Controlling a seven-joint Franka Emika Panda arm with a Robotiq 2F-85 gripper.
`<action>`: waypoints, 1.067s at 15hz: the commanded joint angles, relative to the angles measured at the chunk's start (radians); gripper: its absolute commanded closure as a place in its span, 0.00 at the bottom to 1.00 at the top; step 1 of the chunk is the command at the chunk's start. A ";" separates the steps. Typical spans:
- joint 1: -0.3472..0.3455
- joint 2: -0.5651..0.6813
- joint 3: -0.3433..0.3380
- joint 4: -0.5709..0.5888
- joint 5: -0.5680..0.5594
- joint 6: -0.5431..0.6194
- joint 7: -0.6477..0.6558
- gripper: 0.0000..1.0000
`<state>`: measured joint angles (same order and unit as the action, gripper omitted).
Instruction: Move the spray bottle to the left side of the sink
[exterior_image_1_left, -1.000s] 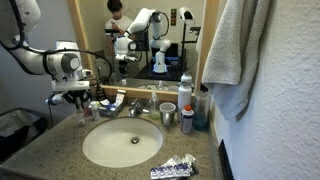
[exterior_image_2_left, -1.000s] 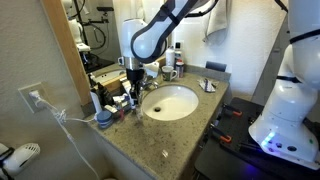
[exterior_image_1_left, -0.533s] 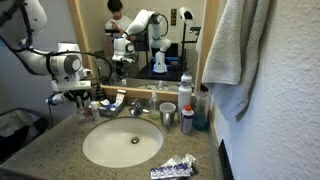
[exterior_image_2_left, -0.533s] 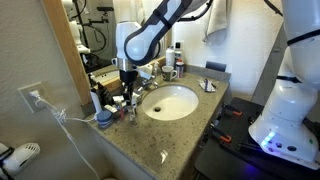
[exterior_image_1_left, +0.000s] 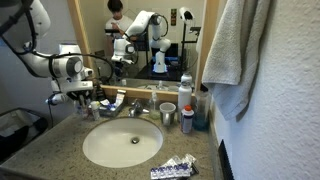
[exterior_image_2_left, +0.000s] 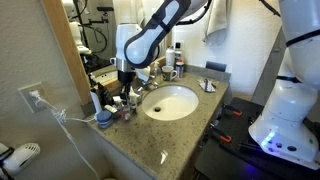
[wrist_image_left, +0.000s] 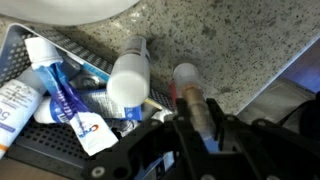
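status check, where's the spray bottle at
Gripper shut on spray bottle. Low over countertop, left of sink. Toiletry tray, upright white bottle close beside.

Both exterior views share the sink (exterior_image_1_left: 108, 146) (exterior_image_2_left: 165, 108); wrist view sits close.

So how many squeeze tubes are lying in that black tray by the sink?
3 I can make out in the wrist view: a white-and-blue tube at the left end of the tray, a blue, white and red tube beside it, and another white-and-blue tube under them. More may hide behind the white bottle.
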<state>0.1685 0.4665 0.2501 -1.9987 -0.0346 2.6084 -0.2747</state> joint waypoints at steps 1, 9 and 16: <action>0.011 0.011 -0.020 0.013 -0.043 0.012 -0.003 0.92; 0.018 0.029 -0.035 0.015 -0.115 -0.002 0.002 0.50; 0.017 0.034 -0.031 0.019 -0.109 -0.009 -0.001 0.01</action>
<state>0.1780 0.4950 0.2262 -1.9987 -0.1361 2.6108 -0.2743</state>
